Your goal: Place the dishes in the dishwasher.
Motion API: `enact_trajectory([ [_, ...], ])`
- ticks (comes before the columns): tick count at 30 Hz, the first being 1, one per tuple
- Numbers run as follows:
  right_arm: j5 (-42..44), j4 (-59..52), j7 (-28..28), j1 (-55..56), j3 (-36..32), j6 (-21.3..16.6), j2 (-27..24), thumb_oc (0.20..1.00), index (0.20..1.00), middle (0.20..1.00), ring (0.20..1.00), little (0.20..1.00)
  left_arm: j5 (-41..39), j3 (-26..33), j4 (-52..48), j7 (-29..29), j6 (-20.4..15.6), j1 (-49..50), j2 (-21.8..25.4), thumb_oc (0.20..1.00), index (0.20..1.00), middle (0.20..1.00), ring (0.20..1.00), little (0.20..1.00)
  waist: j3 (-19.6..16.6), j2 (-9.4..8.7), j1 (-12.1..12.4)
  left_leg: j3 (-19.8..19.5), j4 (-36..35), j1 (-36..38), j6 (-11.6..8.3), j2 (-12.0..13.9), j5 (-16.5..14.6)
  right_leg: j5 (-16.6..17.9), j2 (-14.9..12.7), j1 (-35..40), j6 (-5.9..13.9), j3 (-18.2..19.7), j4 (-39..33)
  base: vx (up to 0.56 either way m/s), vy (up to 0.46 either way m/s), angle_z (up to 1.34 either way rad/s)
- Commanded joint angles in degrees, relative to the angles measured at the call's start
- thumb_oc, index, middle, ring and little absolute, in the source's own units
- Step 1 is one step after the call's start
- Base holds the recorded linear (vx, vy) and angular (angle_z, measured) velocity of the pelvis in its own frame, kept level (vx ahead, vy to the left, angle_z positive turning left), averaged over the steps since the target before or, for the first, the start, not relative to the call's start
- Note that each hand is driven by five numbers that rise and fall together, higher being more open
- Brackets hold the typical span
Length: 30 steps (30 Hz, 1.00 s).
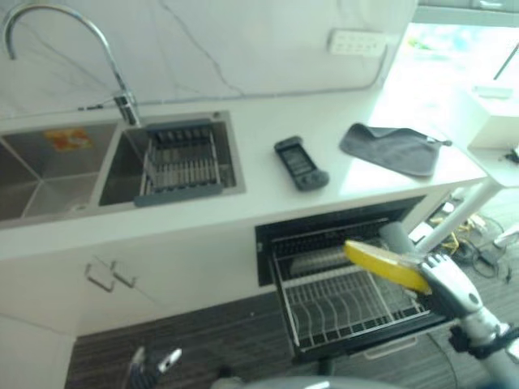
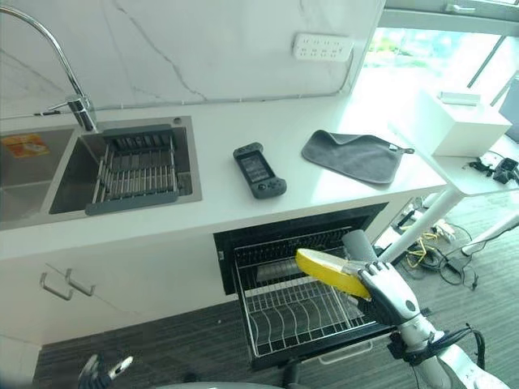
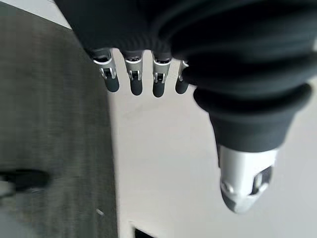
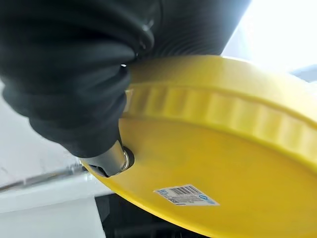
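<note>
My right hand (image 2: 388, 297) grips a round yellow plastic plate (image 2: 332, 272), thumb curled against its underside. Below my hand sits the pulled-out wire dishwasher rack (image 2: 292, 314). My left hand (image 3: 143, 74) hangs relaxed, fingers straight.

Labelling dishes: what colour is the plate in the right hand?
Yellow. The round yellow plate shows best in the right wrist view, pinched by the right hand.

Yellow plate (image 2: 332, 272) tilted, pinched in right robot hand (image 2: 388, 297) above pulled-out dishwasher rack (image 2: 280, 312), wire, white.

Grey cloth (image 2: 353, 156) and black controller (image 2: 259, 171) on white counter (image 2: 243, 203), drying rack (image 2: 134, 172) in sink (image 2: 61, 174)
</note>
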Motion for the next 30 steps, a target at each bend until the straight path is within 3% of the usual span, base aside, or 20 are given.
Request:
enact_trajectory([
  [1, 3.44, -1.79, -2.24, -8.89, 2.06, -0.92, -0.51, 0.200, 0.200, 0.200, 0.200, 0.200, 2.93, -2.88, -4.24, 2.19, -2.46, -4.25, 4.06, 1.000, 1.000, 1.000, 1.000, 1.000, 1.90, -0.34, 2.09, -2.74, -0.01, -0.80, 1.18, -0.50, -0.10, -2.56, -0.88, 5.99, 3.36, -2.01, 0.39, 0.02, -0.035, 0.02],
  [8, 4.14, 3.89, -4.01, -19.15, 9.08, 5.09, 0.82, 0.200, 0.200, 0.200, 0.200, 0.200, 5.14, -5.74, 1.30, 4.48, -2.29, -7.75, 2.87, 1.000, 1.000, 1.000, 1.000, 1.000, 1.81, -0.41, 3.77, -3.36, -0.01, -0.48, 1.11, -0.60, -0.03, -2.75, -0.65, 6.89, 3.11, -2.78, 0.39, 0.03, -0.023, 0.01],
  [16, 4.08, 13.00, -6.31, -25.58, 14.05, 8.31, 3.02, 0.200, 0.200, 0.200, 0.200, 0.200, 6.76, -7.15, 1.84, 6.06, -2.46, -8.93, 3.47, 1.000, 1.000, 1.000, 1.000, 1.000, 1.38, -0.10, 5.85, -4.22, -0.01, -0.10, 1.08, -0.81, 0.06, -3.10, -0.67, 8.13, 2.87, -4.08, 0.39, 0.03, -0.003, 0.10],
  [30, 2.90, 26.13, -3.20, -31.31, 21.75, 9.73, 7.27, 0.200, 0.200, 0.200, 0.200, 0.200, 8.56, -8.79, 1.38, 5.78, -1.66, -9.10, 4.62, 1.000, 1.000, 1.000, 1.000, 1.000, 2.01, 0.39, 8.80, -6.05, -0.01, 0.50, 1.10, -1.27, 0.39, -3.28, -0.60, 9.81, 2.61, -5.79, 0.39, 0.01, -0.008, 0.05],
])
